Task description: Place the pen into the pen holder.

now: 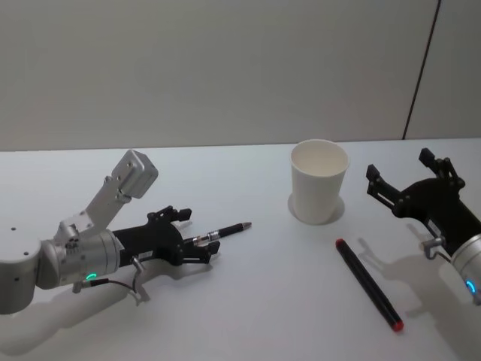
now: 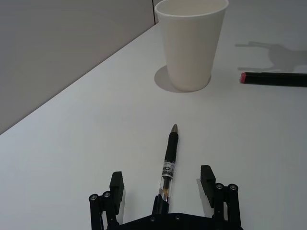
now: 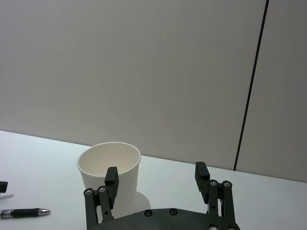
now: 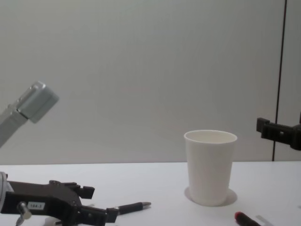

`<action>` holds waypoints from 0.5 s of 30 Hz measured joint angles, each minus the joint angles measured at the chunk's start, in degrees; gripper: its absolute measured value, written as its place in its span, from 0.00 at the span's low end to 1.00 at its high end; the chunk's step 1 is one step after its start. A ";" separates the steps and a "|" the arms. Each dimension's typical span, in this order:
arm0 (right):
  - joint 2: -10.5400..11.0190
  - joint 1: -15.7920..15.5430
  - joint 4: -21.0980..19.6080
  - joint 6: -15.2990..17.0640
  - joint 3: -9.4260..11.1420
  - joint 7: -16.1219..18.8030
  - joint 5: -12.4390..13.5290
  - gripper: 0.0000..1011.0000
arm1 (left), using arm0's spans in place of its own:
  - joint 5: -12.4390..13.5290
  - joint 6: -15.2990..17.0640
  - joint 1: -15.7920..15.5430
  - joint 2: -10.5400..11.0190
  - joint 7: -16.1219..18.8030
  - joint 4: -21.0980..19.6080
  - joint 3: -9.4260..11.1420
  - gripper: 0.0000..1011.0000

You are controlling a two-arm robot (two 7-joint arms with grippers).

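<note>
Left gripper (image 2: pixel 163 183) low at pen (image 2: pixel 170 153), jaws apart.
Pen lies between them, tip toward cup (image 1: pixel 319 180); right gripper (image 1: pixel 400 167), jaws apart, hovers right of cup.

Small white sticker (image 4: pixel 35 205) on left gripper (image 4: pixel 101 202), digits look like 184-3. Printed label on pen (image 2: pixel 168 165) barrel, illegible. No other txt.

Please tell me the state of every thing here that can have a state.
pen: lying on the table, ungripped
pen holder: upright, empty
black marker: lying on the table
left end effector: open, astride the pen
right end effector: open, holding nothing
</note>
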 joint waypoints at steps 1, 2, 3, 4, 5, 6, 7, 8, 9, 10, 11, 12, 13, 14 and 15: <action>0.00 0.00 0.00 0.00 0.00 0.00 0.00 0.99 | 0.16 -0.05 -0.07 -0.04 0.02 0.12 0.06 0.99; 0.00 0.00 0.00 0.00 0.00 0.00 0.00 0.99 | 0.44 -0.16 -0.14 -0.10 0.10 0.30 0.13 0.99; 0.00 0.00 0.00 0.00 0.00 0.00 0.00 0.99 | 0.62 -0.23 -0.22 -0.15 0.15 0.44 0.20 0.99; 0.00 0.00 0.00 0.00 0.00 0.00 0.00 0.99 | 0.75 -0.28 -0.25 -0.18 0.19 0.52 0.24 0.99; 0.00 0.00 0.00 0.00 0.00 0.00 0.00 0.99 | 0.94 -0.36 -0.29 -0.20 0.25 0.59 0.29 0.99; 0.00 0.00 0.00 0.00 0.00 0.00 0.00 0.99 | 1.21 -0.45 -0.38 -0.26 0.37 0.78 0.38 0.99; 0.00 0.00 0.00 0.00 0.00 0.00 0.00 0.99 | 1.35 -0.53 -0.41 -0.28 0.44 0.83 0.41 0.99; 0.00 0.00 0.00 0.00 0.00 0.00 0.00 0.99 | 1.46 -0.58 -0.43 -0.29 0.46 0.88 0.44 0.99; 0.00 0.00 0.00 0.00 0.00 0.00 0.00 0.99 | 1.62 -0.64 -0.45 -0.32 0.56 0.99 0.50 0.99; 0.00 0.00 0.00 0.00 0.00 0.00 0.00 0.99 | 1.81 -0.76 -0.50 -0.37 0.70 1.13 0.58 0.99; 0.00 0.00 0.00 0.00 0.00 0.00 0.00 0.99 | 1.93 -0.80 -0.54 -0.39 0.75 1.21 0.62 0.99; 0.00 0.00 0.00 0.00 0.00 0.00 0.00 0.99 | 2.08 -0.89 -0.59 -0.44 0.83 1.34 0.70 0.99; 0.00 0.00 0.00 0.00 0.00 0.00 0.00 0.99 | 2.18 -0.95 -0.62 -0.46 0.88 1.40 0.73 0.99; 0.00 0.00 0.00 0.00 0.00 0.00 0.00 0.99 | 2.24 -1.03 -0.64 -0.49 0.95 1.46 0.77 0.99; 0.00 0.00 0.00 0.00 0.00 0.00 0.00 0.99 | 2.30 -1.08 -0.66 -0.50 0.99 1.49 0.78 0.99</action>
